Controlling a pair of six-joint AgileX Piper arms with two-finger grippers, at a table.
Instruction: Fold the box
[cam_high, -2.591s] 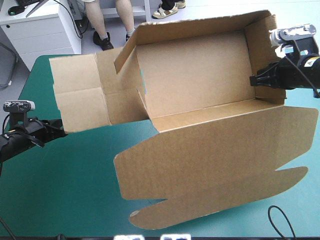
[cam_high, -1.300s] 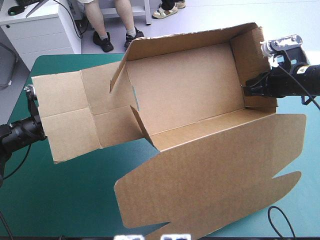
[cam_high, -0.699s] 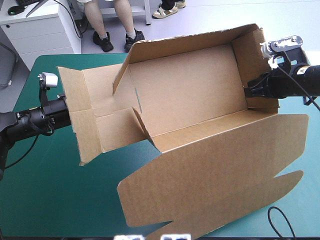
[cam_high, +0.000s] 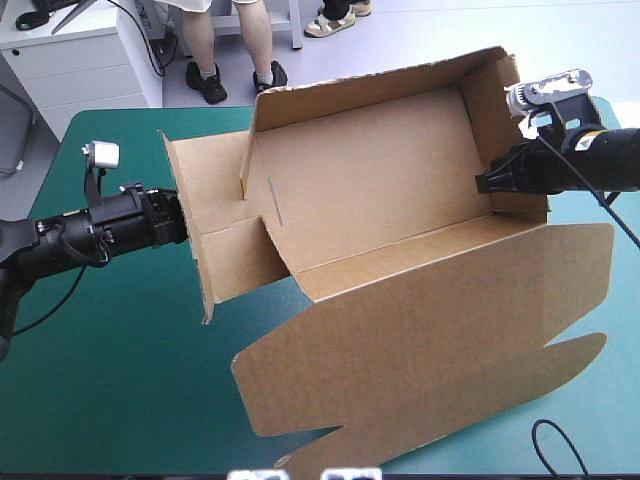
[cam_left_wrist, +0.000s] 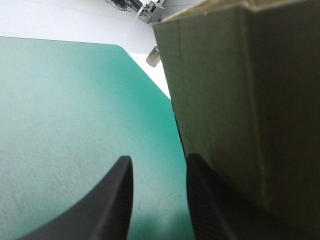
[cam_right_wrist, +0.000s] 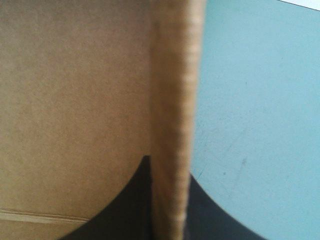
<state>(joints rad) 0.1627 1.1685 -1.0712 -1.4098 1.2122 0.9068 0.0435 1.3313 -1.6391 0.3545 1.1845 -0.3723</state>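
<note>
The brown box (cam_high: 370, 170) stands as an open tray with its long walls raised and its wide lid (cam_high: 430, 330) lying flat toward the table's front. My left gripper (cam_high: 178, 217) presses from outside on the left end flap (cam_high: 215, 225), which stands nearly upright. In the left wrist view this gripper (cam_left_wrist: 159, 160) is open, with the flap (cam_left_wrist: 250, 100) beside one finger and nothing between the two. My right gripper (cam_high: 488, 183) is shut on the right end wall (cam_high: 495, 110). In the right wrist view the board's edge (cam_right_wrist: 172, 100) runs between its black fingers (cam_right_wrist: 169, 167).
The teal-green cover (cam_high: 100, 380) shows at the front left, under my left arm, and in a strip along the right side. The lid's curved tabs (cam_high: 300, 445) reach close to the table's front edge.
My left arm has moved right, and the left end flap has swung from flat to nearly upright. My right gripper has kept its hold on the right wall while the box shifted a little.
</note>
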